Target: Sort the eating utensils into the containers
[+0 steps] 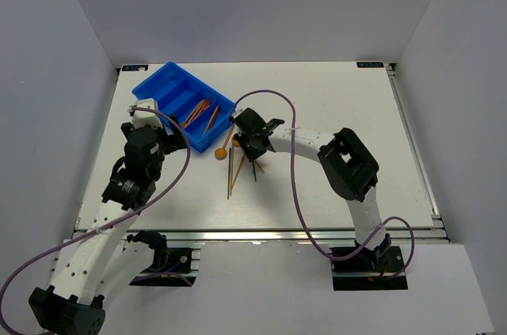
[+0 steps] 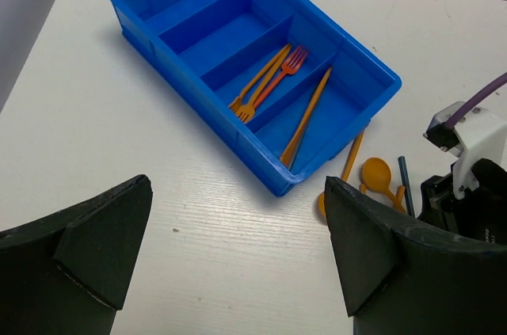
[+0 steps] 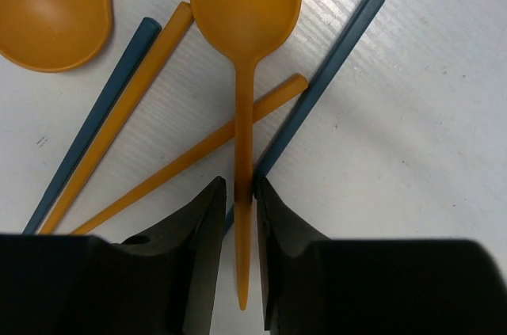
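Note:
My right gripper (image 3: 240, 188) is closing on the thin handle of an orange spoon (image 3: 245, 2) that lies flat on the table. Its round bowl points away from the jaws. Beside it lie a second orange spoon (image 3: 51, 14), two orange sticks (image 3: 135, 89) and two dark blue sticks (image 3: 321, 85), some crossing. The blue tray (image 2: 190, 101) holds orange and red forks (image 2: 269, 81) in one compartment and an orange knife (image 2: 309, 113) in the compartment beside it. My left gripper (image 2: 238, 216) hangs open over bare table just in front of the tray.
From above, the tray (image 1: 158, 81) sits at the back left and the loose utensils (image 1: 231, 173) lie mid-table beside my right gripper (image 1: 247, 138). A purple cable (image 1: 291, 161) loops over the right arm. Grey walls enclose the table.

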Controlling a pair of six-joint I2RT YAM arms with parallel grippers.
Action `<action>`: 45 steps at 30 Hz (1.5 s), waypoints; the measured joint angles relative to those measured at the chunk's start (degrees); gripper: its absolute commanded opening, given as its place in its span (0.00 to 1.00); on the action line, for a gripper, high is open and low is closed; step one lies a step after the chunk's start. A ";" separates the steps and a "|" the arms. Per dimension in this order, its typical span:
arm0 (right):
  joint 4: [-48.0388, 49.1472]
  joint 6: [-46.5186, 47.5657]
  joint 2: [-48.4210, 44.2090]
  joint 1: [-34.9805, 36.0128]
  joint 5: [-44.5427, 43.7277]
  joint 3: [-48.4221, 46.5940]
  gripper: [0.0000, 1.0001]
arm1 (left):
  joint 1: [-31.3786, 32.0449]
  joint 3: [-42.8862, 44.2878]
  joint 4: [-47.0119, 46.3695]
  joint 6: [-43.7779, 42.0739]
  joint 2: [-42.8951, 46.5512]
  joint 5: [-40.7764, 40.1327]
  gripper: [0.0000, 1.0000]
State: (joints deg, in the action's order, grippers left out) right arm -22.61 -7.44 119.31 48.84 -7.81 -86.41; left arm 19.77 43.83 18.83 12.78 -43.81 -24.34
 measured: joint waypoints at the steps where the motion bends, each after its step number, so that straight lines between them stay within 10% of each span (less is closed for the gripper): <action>1: 0.04 0.20 0.22 0.00 -0.24 -0.15 0.22 | 0.00 0.00 0.02 0.04 -0.26 0.42 0.98; 7: 0.04 0.52 0.59 0.07 -2.08 -0.61 0.02 | 0.00 0.00 -0.02 0.20 -0.48 2.49 0.98; 14: -0.02 -0.22 -2.34 0.42 -4.48 1.44 0.00 | 0.00 0.09 -0.83 3.02 -1.60 7.74 0.98; 26: 10.71 -9.90 -33.46 0.94 10.08 18.05 0.00 | 3.63 -9.14 -28.85 34.53 -15.63 32.46 0.93; 32: 12.76 -13.35 -36.61 2.89 14.27 19.45 0.00 | 8.15 -9.18 -36.87 40.26 -22.23 34.99 0.65; 37: 12.81 -14.36 -36.44 4.11 14.97 19.41 0.00 | 8.98 -9.16 -41.62 42.82 -24.17 36.50 0.00; 38: 12.68 -14.56 -36.39 4.17 14.84 19.34 0.00 | 8.98 -9.16 -42.23 43.50 -24.52 36.94 0.00; 42: 12.41 -15.32 -36.11 4.20 13.88 19.04 0.43 | 8.94 -7.80 -40.98 41.64 -25.97 37.64 0.00; 43: 12.57 -15.72 -36.11 4.11 13.49 19.02 0.81 | 8.83 -6.84 -39.32 40.57 -26.34 37.57 0.00; 45: 12.52 -16.15 -36.33 3.89 12.13 19.02 0.89 | 8.33 -3.30 -34.49 37.33 -27.34 37.55 0.00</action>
State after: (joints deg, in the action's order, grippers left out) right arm -10.09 -23.59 82.98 52.73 4.32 -67.40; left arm 28.10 40.53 -15.66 50.11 -71.16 13.21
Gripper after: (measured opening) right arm 0.797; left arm 0.249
